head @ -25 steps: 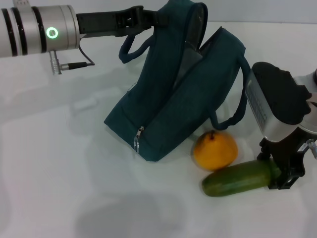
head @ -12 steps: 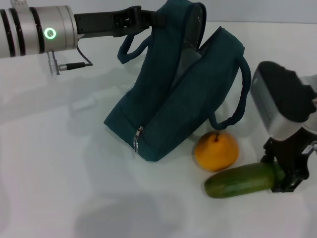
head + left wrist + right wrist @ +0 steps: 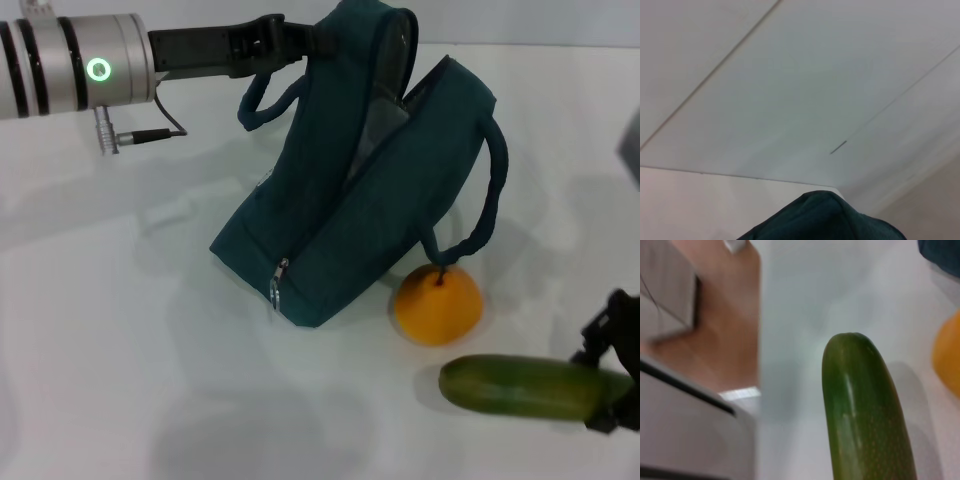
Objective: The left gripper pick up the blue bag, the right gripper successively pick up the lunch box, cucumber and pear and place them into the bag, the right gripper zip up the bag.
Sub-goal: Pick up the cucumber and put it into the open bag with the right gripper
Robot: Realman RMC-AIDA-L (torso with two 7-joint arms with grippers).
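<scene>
The blue bag (image 3: 370, 190) stands tilted in the middle of the table, its mouth open at the top. My left gripper (image 3: 303, 36) is shut on the bag's top edge by one handle and holds it up; the bag's fabric (image 3: 822, 220) also fills the low edge of the left wrist view. The pear (image 3: 438, 306) lies on the table against the bag's front right side. My right gripper (image 3: 614, 385), at the right edge of the head view, is shut on one end of the cucumber (image 3: 522, 388), held level in front of the pear; the cucumber (image 3: 865, 415) looms close in the right wrist view. The lunch box is out of view.
The bag's zipper pull (image 3: 277, 283) hangs at its lower front corner, and a loop handle (image 3: 480, 215) droops over the pear. White tabletop (image 3: 130, 350) spreads left and in front of the bag. Beyond the table's edge the right wrist view shows brown floor (image 3: 725, 340).
The right gripper has carried the cucumber away from the pear, to the right and toward the camera, and its wrist housing has left the view. The left arm and bag barely moved.
</scene>
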